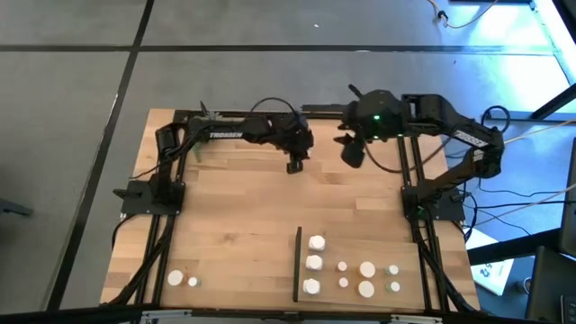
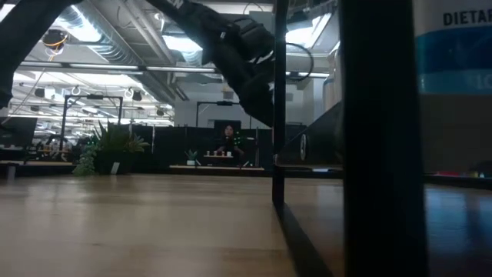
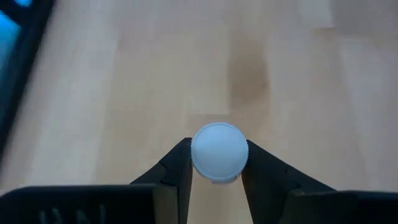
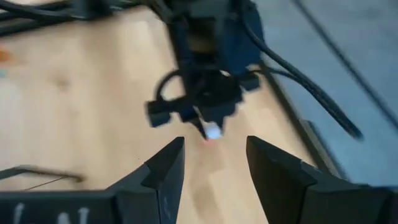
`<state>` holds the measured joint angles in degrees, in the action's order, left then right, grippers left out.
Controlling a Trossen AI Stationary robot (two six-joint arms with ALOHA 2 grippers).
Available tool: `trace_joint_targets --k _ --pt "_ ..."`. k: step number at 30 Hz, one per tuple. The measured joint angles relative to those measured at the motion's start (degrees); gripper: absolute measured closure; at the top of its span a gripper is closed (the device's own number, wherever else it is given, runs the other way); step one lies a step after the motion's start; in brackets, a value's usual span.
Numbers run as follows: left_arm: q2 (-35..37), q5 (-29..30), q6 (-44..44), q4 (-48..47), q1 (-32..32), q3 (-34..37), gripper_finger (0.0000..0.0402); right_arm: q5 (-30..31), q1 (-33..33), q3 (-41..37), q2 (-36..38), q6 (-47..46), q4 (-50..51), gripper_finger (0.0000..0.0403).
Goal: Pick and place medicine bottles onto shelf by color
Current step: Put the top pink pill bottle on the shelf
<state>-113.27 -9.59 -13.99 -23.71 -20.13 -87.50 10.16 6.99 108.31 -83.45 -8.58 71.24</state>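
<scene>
My left gripper [image 1: 295, 164] hangs over the far middle of the wooden table, shut on a small white medicine bottle [image 3: 219, 151]. The right wrist view shows that bottle [image 4: 213, 131] at the left gripper's tips. My right gripper [image 1: 353, 153] hovers just to its right, open [image 4: 214, 155] and with nothing between its fingers. The shelf [image 1: 338, 269], a light-wood panel with a black upright strip [image 1: 297, 264], lies at the near right. Several white bottles [image 1: 313, 263] stand on their bases on it. Two more bottles [image 1: 183, 280] stand on the table at the near left. My left gripper pinches the bottle's round white cap [image 3: 198, 163] between its two fingers [image 3: 177, 168], one on each side of the ribbed rim. The fingers slant down from the far left. The bottle is lifted clear of the table, with its cap's top facing the wrist camera.
Black frame rails [image 1: 423, 234] run along the table's left, right and far sides, with cables along the left and right rails. In the low view the shelf's black strip [image 2: 278, 115] stands upright, and a large labelled bottle [image 2: 453, 77] fills the right. Bare wood [image 1: 234, 225] lies between the arms and the shelf.
</scene>
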Motion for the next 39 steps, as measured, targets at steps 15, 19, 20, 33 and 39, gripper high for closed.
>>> trace_joint_targets --k 15,19,20,33,39 --pt "-0.02 8.83 10.54 1.46 12.65 0.02 0.0298 -17.92 -8.64 0.07 5.98 10.21 4.92 0.0228" --pt "-0.02 10.81 12.19 4.82 16.15 1.42 0.0298 -17.96 -12.11 0.07 5.98 10.39 6.19 0.0228" --pt "-0.04 11.44 12.74 5.27 16.9 1.92 0.0298 -17.98 -12.94 0.07 5.98 10.55 6.41 0.0228" --pt "-0.12 14.58 22.82 16.11 21.78 9.44 0.0297 -17.93 -17.11 0.05 5.98 10.67 6.64 0.0228" --pt "-0.13 15.92 22.18 16.56 22.28 9.49 0.0297 -17.78 -17.06 0.04 5.98 10.36 6.48 0.0228"
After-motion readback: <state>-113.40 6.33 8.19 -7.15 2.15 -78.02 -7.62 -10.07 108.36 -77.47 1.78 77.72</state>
